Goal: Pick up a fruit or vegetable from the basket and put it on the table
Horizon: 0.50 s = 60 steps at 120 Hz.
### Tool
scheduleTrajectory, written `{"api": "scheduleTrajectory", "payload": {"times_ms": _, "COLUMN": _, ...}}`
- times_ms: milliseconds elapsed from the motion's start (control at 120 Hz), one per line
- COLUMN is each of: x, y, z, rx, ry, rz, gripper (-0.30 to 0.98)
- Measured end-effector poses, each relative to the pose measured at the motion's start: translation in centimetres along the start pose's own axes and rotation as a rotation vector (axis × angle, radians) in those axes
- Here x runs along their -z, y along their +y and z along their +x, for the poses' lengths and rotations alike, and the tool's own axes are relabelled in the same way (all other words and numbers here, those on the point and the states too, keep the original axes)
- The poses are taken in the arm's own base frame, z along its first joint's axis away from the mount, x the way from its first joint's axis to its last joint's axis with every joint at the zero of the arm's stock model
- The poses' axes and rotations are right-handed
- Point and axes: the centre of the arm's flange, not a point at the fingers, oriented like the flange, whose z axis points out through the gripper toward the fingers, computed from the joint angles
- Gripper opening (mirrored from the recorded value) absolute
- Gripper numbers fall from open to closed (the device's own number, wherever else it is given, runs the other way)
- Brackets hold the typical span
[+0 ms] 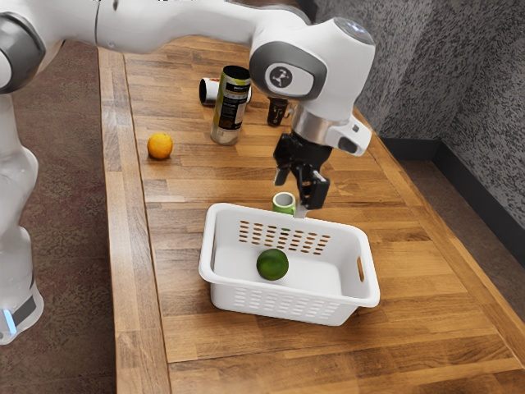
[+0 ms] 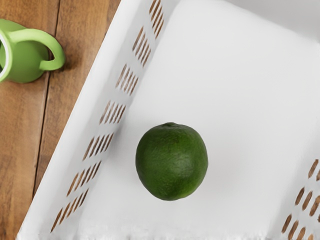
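A round, dark green lime [image 1: 272,264] lies alone on the floor of a white plastic basket [image 1: 369,271] with slotted sides, on a brown wooden bench [image 1: 426,279]. Above the basket's mug-side rim hangs the black two-fingered claw [image 1: 297,190], its fingers apart and nothing between them. Just outside that long wall stands a small light green mug [image 2: 27,62] with a looped handle.

The step in hand appears to be reaching for the lime. The claw would do best to centre over it first, then go straight down with a finger on each side. The lime sits nearer the mug-side wall than the opposite one, so the finger on that side needs care not to catch the rim or slots. Closing gently around the widest part should keep the fruit from slipping or rolling; it should then rise past the rim before any sideways travel, and touch the bench before release.

The lime's skin is finely pebbled with a soft sheen, with a small dark nub at one end and a slightly yellower green opposite.
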Motion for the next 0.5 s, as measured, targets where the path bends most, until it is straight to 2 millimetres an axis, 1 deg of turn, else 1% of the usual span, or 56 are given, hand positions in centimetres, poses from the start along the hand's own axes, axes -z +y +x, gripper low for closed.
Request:
{"api": "scheduleTrajectory", "payload": {"times_ms": 167, "x": -0.9, "y": 1.8, "z": -1.2, "rx": 0.226, "ry": -0.071, "rz": -0.066, "gripper": 0.69}}
{"api": "scheduleTrajectory", "payload": {"times_ms": 242, "x": -1.2, "y": 2.8, "z": -1.9, "rx": 0.319, "ry": -0.089, "rz": -0.068, "gripper": 0.69}}
{"api": "scheduleTrajectory", "payload": {"times_ms": 308, "x": -1.8, "y": 3.5, "z": -2.8, "rx": 0.387, "ry": -0.095, "rz": -0.044, "gripper": 0.69}}
{"api": "scheduleTrajectory", "payload": {"times_ms": 358, "x": -2.2, "y": 3.1, "z": -2.9, "rx": 0.450, "ry": -0.092, "rz": -0.022, "gripper": 0.69}}
{"api": "scheduleTrajectory", "payload": {"times_ms": 450, "x": -1.8, "y": 0.9, "z": -2.3, "rx": 0.587, "ry": -0.060, "rz": 0.006, "gripper": 0.69}}
{"api": "scheduleTrajectory", "payload": {"times_ms": 500, "x": -1.4, "y": 0.9, "z": -2.6, "rx": 0.650, "ry": -0.047, "rz": 0.009, "gripper": 0.69}}
